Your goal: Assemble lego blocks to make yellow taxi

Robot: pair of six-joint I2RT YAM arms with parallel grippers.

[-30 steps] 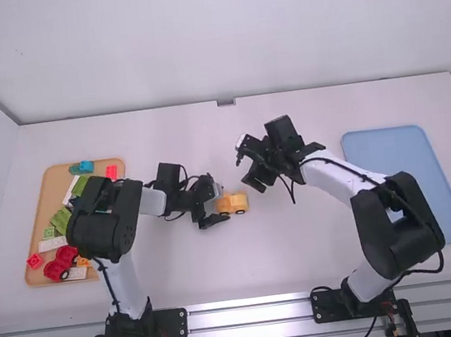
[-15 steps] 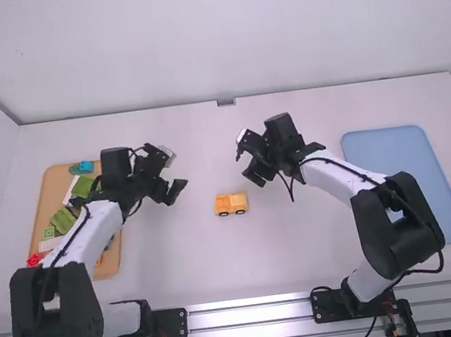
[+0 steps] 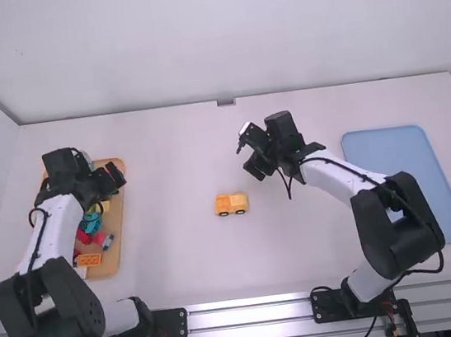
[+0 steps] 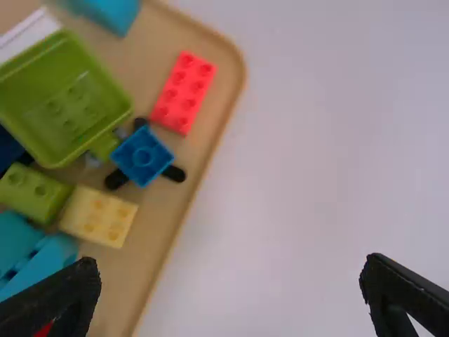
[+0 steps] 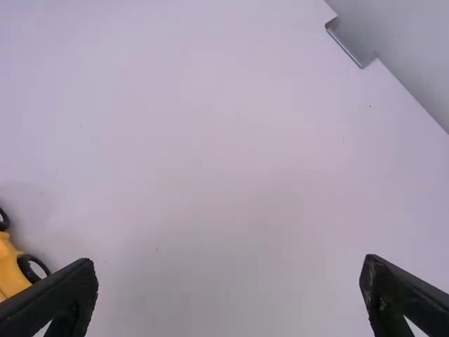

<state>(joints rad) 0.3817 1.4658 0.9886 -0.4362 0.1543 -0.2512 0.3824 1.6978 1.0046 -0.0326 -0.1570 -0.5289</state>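
Observation:
My left gripper [image 3: 113, 176] hangs over the upper right part of the wooden tray; in its wrist view, the left gripper [image 4: 231, 291] is open with nothing between the fingers. In that view a pale yellow brick [image 4: 98, 216] lies in the tray beside a green brick [image 4: 34, 193]. The yellow-orange toy vehicle [image 3: 231, 204] with black wheels stands alone mid-table. Up and to the right of it is my right gripper [image 3: 252, 170]. From the right wrist, the open right gripper [image 5: 230, 293] holds nothing, and the vehicle [image 5: 12, 270] shows at the left edge.
The wooden tray [image 3: 110, 265] holds several loose pieces, among them an orange brick [image 3: 89, 259]. In the left wrist view a red brick [image 4: 184, 93] and a green bin-shaped piece [image 4: 66, 105] lie there. A blue tray [image 3: 406, 182] sits at the right.
The left arm has let go of the vehicle and swung left, away from it to above the wooden tray. The vehicle stays in place, and the right arm is nearly still.

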